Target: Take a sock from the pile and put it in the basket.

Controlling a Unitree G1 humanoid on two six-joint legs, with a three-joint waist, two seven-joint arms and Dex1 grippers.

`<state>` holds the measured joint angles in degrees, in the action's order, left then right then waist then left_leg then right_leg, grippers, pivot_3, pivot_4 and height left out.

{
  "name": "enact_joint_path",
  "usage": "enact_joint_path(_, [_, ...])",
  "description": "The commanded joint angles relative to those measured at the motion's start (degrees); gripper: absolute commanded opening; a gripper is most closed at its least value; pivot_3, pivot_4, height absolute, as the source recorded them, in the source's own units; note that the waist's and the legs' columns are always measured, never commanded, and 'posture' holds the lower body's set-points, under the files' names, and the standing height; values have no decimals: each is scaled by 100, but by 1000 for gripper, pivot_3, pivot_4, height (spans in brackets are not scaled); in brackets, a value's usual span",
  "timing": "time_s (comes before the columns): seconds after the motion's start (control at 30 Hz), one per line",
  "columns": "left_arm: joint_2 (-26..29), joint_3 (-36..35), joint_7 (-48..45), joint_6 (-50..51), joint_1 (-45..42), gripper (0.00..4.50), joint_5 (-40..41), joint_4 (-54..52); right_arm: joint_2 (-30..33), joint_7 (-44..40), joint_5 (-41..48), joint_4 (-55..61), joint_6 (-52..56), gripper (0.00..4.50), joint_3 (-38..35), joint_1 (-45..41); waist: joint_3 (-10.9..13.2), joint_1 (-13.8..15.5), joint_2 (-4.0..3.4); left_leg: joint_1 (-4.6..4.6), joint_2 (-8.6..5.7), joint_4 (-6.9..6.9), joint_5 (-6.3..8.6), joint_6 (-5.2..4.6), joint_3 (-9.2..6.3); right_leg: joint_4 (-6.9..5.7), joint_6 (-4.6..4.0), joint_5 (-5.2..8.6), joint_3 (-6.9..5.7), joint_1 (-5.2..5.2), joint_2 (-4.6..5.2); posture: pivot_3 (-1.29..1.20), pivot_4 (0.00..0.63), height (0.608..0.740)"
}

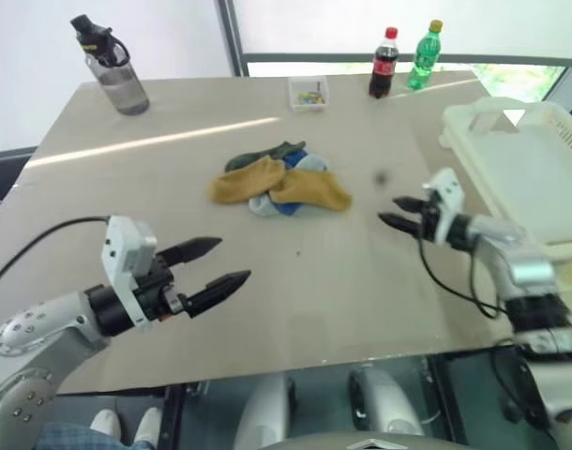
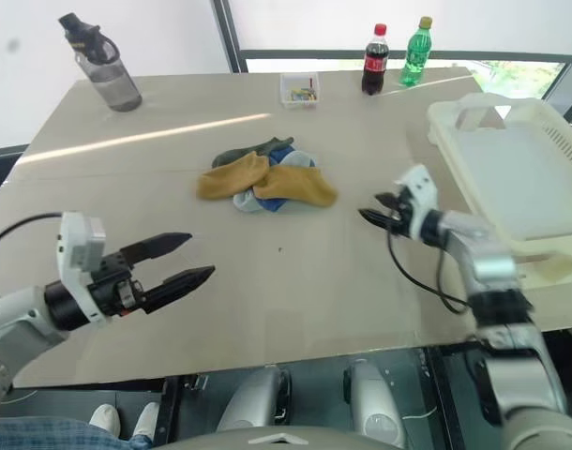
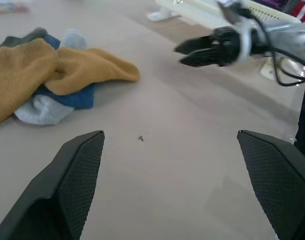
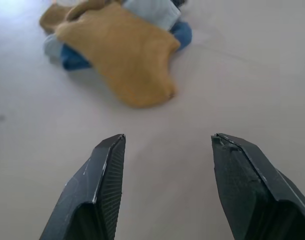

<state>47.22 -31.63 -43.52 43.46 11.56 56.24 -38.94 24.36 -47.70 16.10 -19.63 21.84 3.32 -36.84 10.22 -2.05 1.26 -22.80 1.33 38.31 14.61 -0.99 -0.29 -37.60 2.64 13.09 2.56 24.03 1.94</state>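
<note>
My right gripper [image 1: 391,212], jaws spread and empty, faces the sock [image 1: 309,189] at frame centre, ready to pinch.

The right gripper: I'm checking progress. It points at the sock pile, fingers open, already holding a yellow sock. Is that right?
Not quite. The right gripper points at the pile with fingers open, but they hold nothing; the right wrist view shows the yellow sock lying on the table ahead of them.

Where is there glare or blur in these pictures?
Left eye view: a bright streak of glare crosses the table behind the pile. Left wrist view: the right gripper looks blurred. Right wrist view: the pile's far edge is soft.
</note>
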Motion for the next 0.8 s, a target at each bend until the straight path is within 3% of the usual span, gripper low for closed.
enact_joint_path(0.03, [113,-263,-130,-68,75,4500,90,-13,-418,228,-355,-1005,-445,2774,165,-671,1,-9,1,-3,-1,-1,0,0,-1,3,1,-1,-1,1,2,0,150,740])
enact_joint_path(0.33, [62,-326,-36,-138,172,4500,116,-139,-1216,463,-808,-2862,-941,2774,212,-1677,4,-30,-2,-6,-2,-10,1,1,-6,14,2,-3,-3,0,7,0,150,740])
enact_joint_path(0.43, [60,-356,-7,-147,190,4500,139,-149,-1251,439,-941,-3060,-1051,1994,256,-1749,3,-34,-2,-1,-2,-10,1,1,-9,9,1,-3,-2,0,6,0,150,740])
enact_joint_path(0.57, [71,-357,20,-147,199,4500,153,-158,-1218,320,-1071,-3013,-1132,98,306,-1688,4,-41,-2,4,-1,-10,1,1,-8,1,0,-2,-2,0,4,0,150,740])
enact_joint_path(0.8, [99,-226,64,-139,117,4500,132,-161,-886,-238,-1350,-2178,-1035,35,662,-1223,4,-32,-3,5,-2,-9,0,1,-8,-1,1,-2,-3,0,5,0,150,740])
